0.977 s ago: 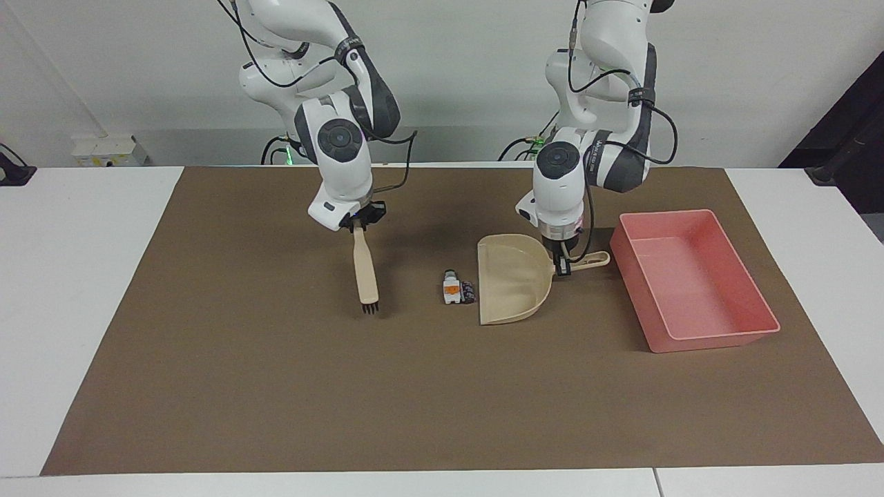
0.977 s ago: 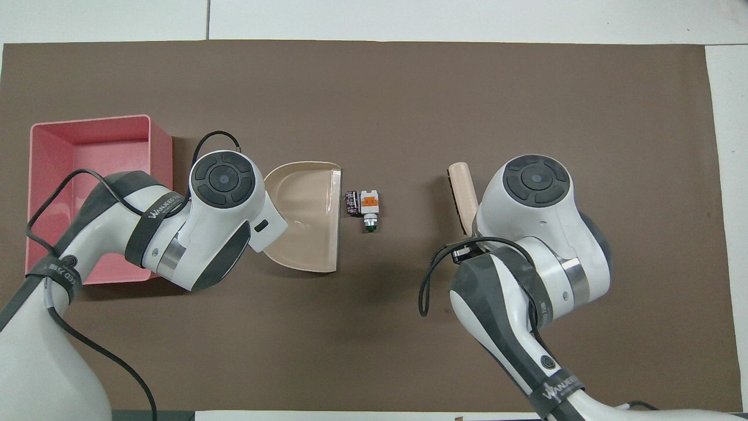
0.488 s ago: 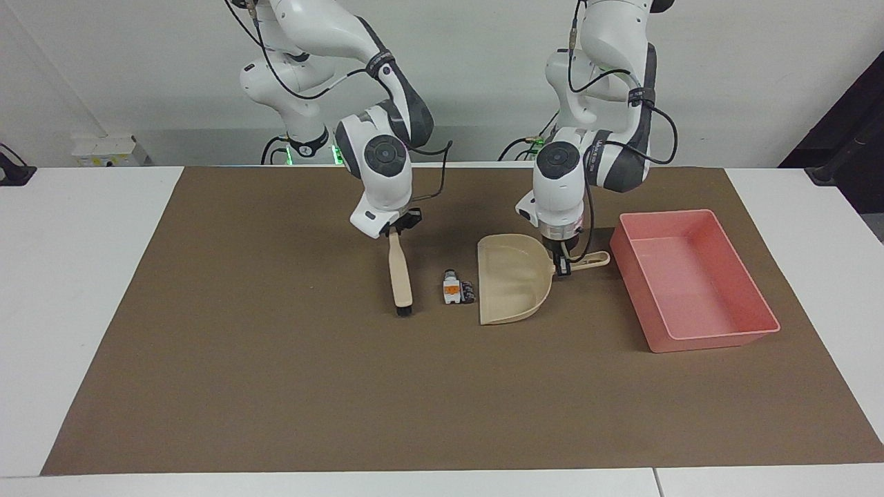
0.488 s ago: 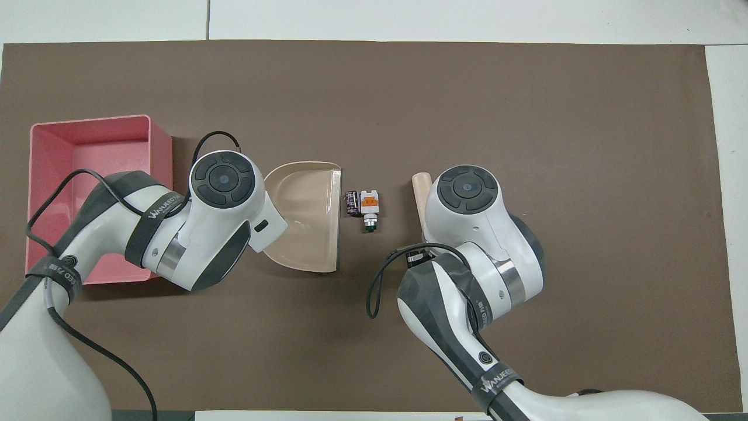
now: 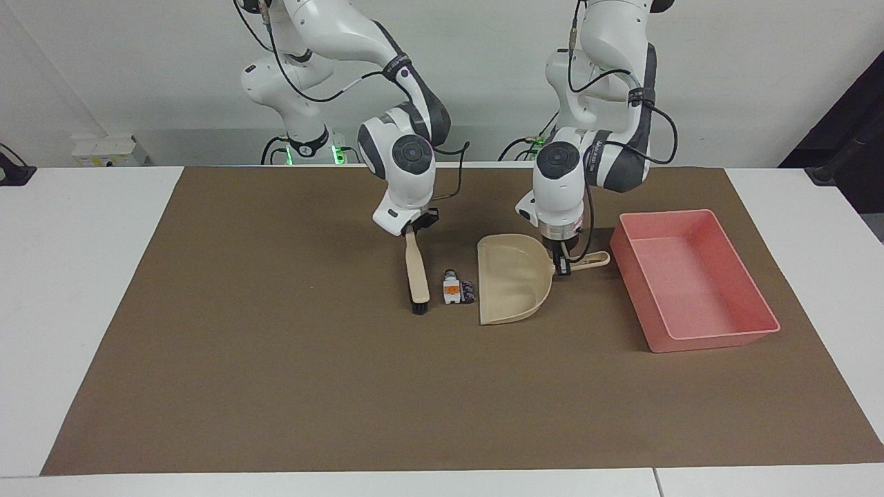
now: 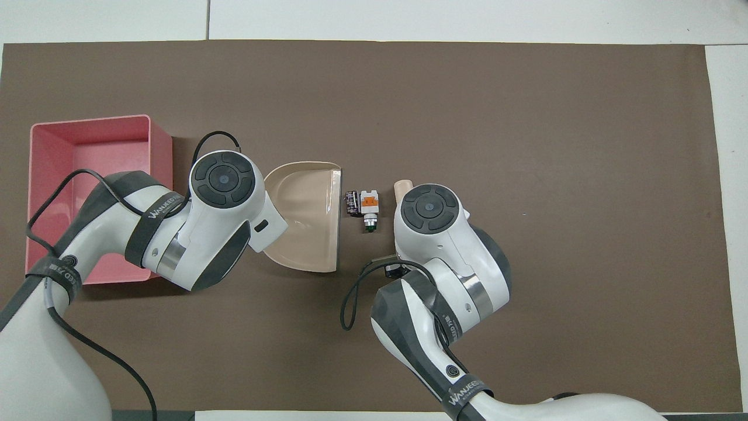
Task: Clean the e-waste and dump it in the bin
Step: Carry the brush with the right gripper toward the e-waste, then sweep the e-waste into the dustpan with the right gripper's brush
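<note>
Jaws clenched: right gripper (image 5: 412, 231) on brush (image 5: 416, 273), left gripper (image 5: 561, 261) on dustpan (image 5: 512, 286), flanking e-waste (image 5: 457, 288).

Bright, even light from above; both views sharp, no blur or glare. Soft, short shadows on the brown mat (image 5: 276, 386): a dark one under the pink bin (image 5: 694, 276) along its near-robot and arm-side edges, fainter patches beneath the arms. White worktop (image 5: 76, 276) w/ no hot spots; edges look straight.
</note>
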Available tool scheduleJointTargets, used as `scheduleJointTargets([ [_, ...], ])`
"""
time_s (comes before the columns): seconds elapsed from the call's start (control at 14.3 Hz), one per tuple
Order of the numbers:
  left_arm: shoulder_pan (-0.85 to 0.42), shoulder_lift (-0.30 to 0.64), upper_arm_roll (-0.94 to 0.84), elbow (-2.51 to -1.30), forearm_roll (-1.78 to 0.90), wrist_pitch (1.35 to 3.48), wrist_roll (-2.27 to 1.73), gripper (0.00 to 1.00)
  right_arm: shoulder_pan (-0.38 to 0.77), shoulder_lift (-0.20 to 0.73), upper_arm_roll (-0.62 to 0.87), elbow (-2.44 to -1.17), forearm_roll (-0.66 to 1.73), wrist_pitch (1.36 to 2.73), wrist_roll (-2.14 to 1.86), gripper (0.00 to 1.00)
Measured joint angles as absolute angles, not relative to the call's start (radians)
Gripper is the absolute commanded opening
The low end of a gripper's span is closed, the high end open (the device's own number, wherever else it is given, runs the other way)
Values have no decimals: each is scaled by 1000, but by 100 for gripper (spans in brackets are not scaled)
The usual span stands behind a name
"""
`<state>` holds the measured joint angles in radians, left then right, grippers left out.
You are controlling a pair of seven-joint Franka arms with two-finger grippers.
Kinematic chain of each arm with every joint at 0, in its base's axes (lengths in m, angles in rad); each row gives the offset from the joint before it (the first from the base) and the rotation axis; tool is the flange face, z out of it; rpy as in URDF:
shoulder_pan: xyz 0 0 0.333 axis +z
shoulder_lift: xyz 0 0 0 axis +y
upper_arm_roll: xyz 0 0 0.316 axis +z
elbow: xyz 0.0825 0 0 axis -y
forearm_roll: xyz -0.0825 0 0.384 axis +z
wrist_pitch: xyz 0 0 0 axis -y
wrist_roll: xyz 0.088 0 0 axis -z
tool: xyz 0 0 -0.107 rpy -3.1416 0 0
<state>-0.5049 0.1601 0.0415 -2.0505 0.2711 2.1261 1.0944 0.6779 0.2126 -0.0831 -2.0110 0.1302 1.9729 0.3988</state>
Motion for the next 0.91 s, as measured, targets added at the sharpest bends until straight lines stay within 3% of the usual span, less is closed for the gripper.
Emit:
scheduleJointTargets([
  [0.91, -505, 160, 42, -2051, 271, 2126, 1094, 0, 682, 325, -13, -1866, 235, 2023, 520, 0],
])
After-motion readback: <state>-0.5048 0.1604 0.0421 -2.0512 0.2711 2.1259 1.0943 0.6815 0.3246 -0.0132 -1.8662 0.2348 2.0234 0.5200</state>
